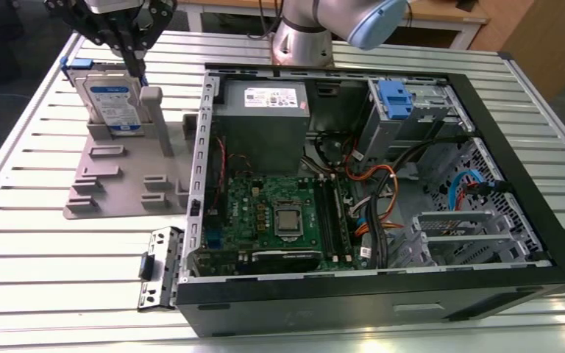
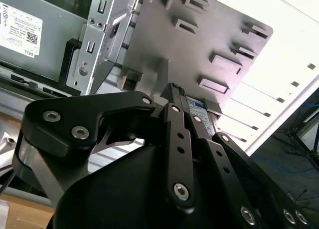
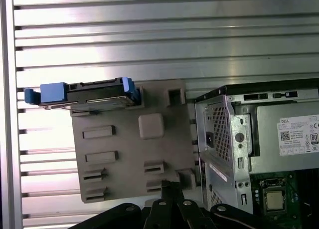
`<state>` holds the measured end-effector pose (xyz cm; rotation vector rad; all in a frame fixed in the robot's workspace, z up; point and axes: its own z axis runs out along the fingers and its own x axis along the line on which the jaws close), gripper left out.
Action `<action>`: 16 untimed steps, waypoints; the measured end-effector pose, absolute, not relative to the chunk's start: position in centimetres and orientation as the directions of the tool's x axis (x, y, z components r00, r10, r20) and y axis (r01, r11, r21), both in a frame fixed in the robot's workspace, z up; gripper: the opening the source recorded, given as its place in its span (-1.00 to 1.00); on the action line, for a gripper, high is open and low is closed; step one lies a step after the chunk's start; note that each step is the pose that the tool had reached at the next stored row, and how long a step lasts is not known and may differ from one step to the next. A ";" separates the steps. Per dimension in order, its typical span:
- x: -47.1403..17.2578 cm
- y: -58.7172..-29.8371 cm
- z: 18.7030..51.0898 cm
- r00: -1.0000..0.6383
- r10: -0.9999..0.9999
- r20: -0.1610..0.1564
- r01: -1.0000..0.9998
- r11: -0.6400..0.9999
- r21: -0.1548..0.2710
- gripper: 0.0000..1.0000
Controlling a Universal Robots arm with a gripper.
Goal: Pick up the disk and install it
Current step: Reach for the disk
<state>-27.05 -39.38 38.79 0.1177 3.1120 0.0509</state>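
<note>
The disk (image 1: pixel 114 99) stands on edge in a slot of the grey holder (image 1: pixel 115 187) at the exterior view's left. Its top edge is free, with bare slatted table (image 1: pixel 27 243) around. Its white-and-blue label faces outward (the print is too small to make out). The gripper (image 1: pixel 141 70) hangs just above its top corner, fingers drawn together and holding nothing. The open computer case (image 1: pixel 361 312) lies just beside the holder.

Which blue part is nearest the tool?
The blue rail frame of the silver hard drive in the grey stand, at the tool; the blue latch is inside the black computer case.
</note>
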 end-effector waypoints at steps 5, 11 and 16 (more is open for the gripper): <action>-27.9 -39.1 38.5 -0.997 0.076 -0.027 0.075 0.997 0.018 -0.80; -29.6 -38.7 38.1 -0.997 0.075 -0.028 0.075 0.997 0.012 -0.80; -30.6 -38.0 37.8 -0.997 0.075 -0.029 0.075 0.997 -0.005 -0.80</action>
